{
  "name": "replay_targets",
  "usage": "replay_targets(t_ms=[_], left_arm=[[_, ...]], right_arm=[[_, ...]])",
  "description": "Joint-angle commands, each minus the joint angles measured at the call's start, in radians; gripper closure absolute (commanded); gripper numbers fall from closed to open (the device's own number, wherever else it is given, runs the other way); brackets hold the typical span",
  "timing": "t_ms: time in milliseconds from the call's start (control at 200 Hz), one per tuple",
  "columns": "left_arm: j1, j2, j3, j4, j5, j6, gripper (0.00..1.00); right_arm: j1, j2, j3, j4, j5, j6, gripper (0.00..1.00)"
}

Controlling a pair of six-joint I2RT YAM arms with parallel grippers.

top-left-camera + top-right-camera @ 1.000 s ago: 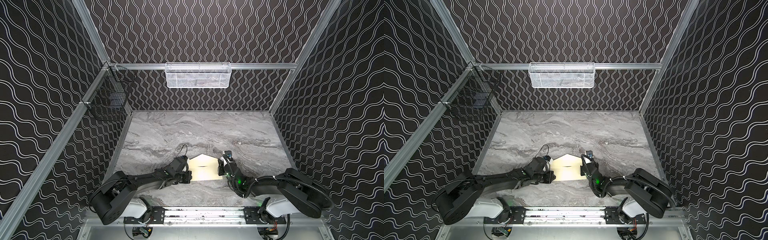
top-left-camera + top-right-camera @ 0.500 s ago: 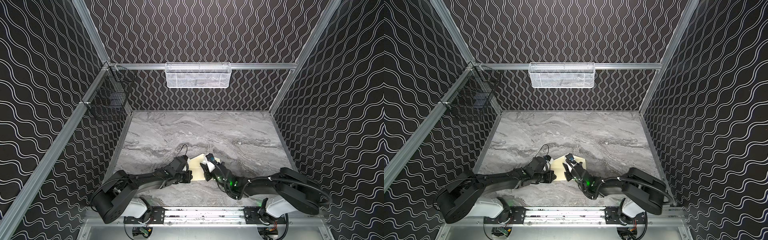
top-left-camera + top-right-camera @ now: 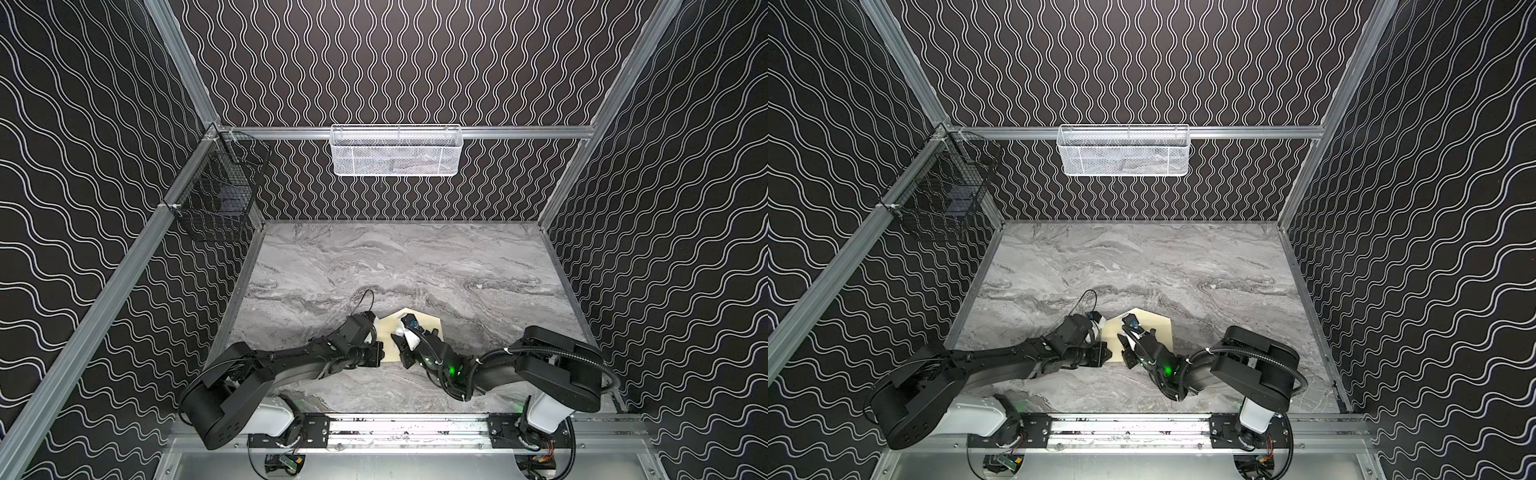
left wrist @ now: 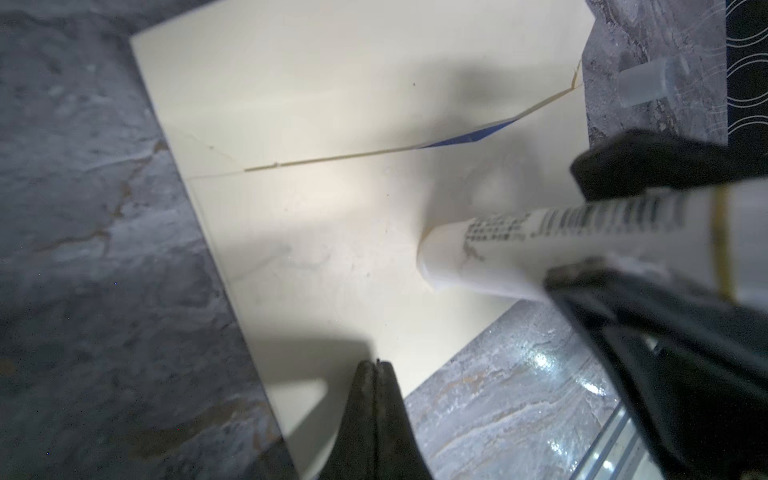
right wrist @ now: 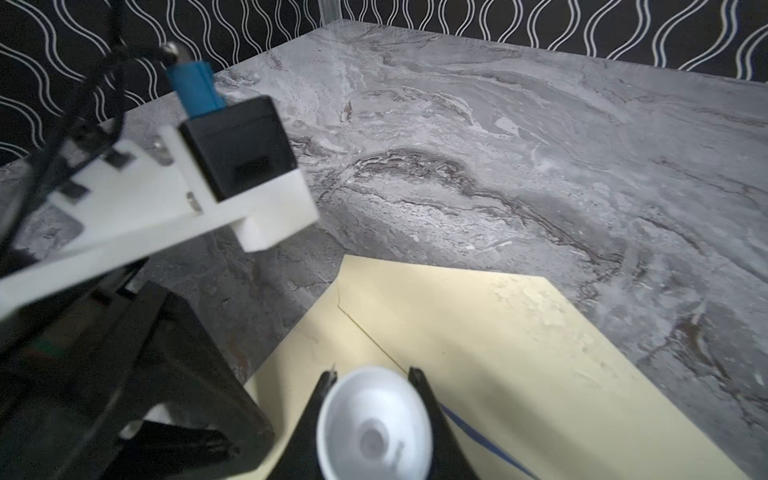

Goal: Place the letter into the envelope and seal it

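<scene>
Marble tabletop (image 3: 415, 266) is filling my view, and closest to me both arms are meeting over the envelope (image 3: 430, 327), which is lying flat near the front middle. My left gripper (image 4: 376, 372) is sitting with its jaws pressed together at the envelope's near-left edge; I am not able to tell whether it is touching the paper. My right gripper (image 5: 372, 376) is pinching a white tube (image 4: 540, 245), whose tip is pointing down at the cream face. The letter (image 4: 469, 138) is sitting inside, only a blue sliver peeking from the opening. A small clear cap (image 4: 642, 85) is lying on the marble off the envelope. Beyond, the tabletop is lying open up to the wavy-patterned walls (image 3: 415, 62). A black wire basket (image 3: 216, 199) is hanging on the left wall and a white mesh basket (image 3: 395, 151) on the back one; I am not making out their contents.
</scene>
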Motion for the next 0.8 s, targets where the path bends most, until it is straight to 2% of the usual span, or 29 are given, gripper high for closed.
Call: replay_targets(t_ms=[0, 235, 591, 796], left_arm=[[0.001, 0.015, -0.007, -0.17, -0.053, -0.011, 1.0], [0.001, 0.013, -0.011, -0.173, -0.064, -0.019, 0.99], [0.001, 0.027, -0.01, -0.169, -0.057, -0.02, 0.99], [0.001, 0.021, -0.014, -0.166, -0.058, -0.018, 0.99]], right_arm=[[-0.028, -0.027, -0.027, -0.037, 0.08, -0.016, 1.0], [-0.054, -0.077, -0.1, -0.055, 0.136, 0.017, 1.0], [-0.154, -0.183, -0.181, -0.138, 0.203, 0.1, 1.0], [-0.199, -0.229, -0.184, -0.242, 0.276, 0.155, 1.0]])
